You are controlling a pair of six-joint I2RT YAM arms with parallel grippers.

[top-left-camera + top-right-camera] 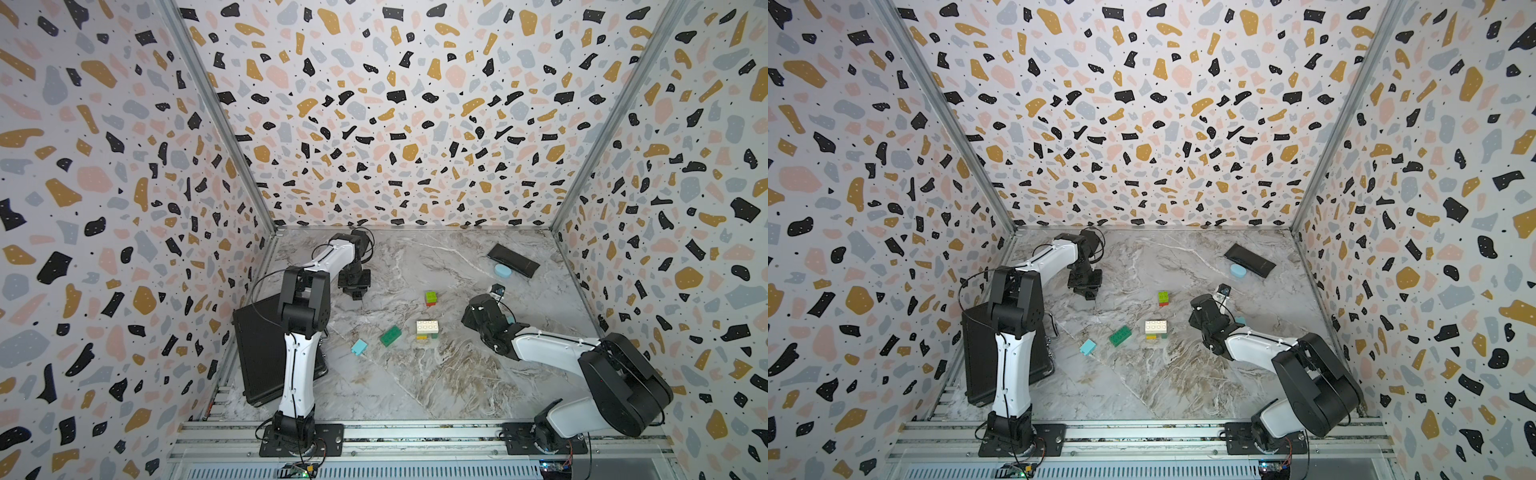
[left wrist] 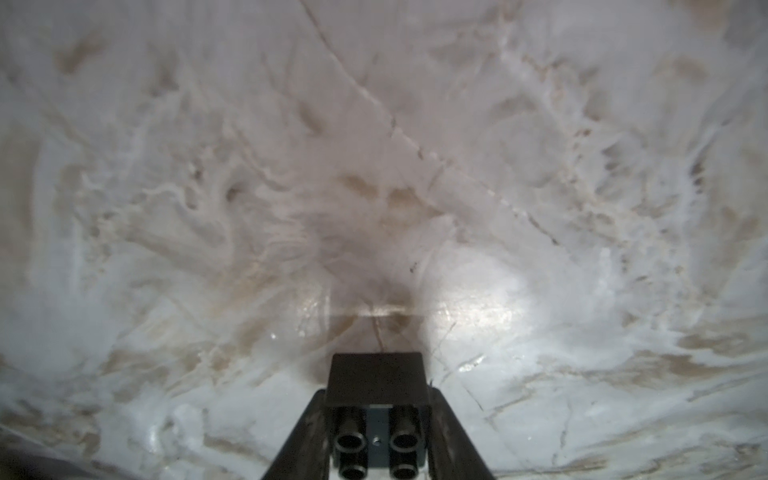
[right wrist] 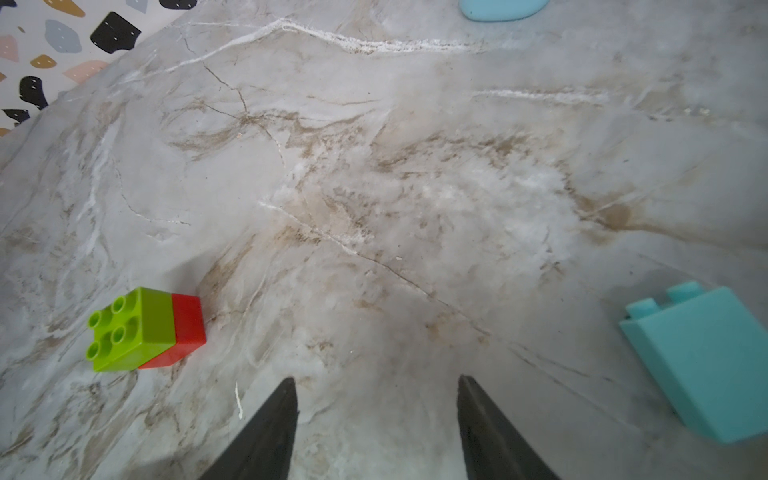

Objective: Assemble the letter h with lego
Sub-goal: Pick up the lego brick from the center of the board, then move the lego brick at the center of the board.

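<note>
The left gripper (image 1: 356, 293) pinches a black lego brick (image 2: 377, 376) toward the far-left corner of the worktop (image 1: 436, 382), while the right gripper (image 3: 376, 379) stands open, empty, a little right of the middle.

- black brick (image 2: 376, 384): square, clamped between the left gripper's (image 2: 377, 392) jaws, studs toward the wrist camera.
- lime brick (image 1: 431, 296): studs up, stacked on a red brick (image 1: 431, 304), mid-table.
- white brick (image 1: 427, 327): long, studs up, atop a yellow brick (image 1: 421, 337).
- dark green brick (image 1: 390, 335): long, slanted, near the white one.
- light blue brick (image 1: 359, 347): tilted, beside the dark green.
- second light blue brick (image 3: 706, 365): lying on its side.
</note>
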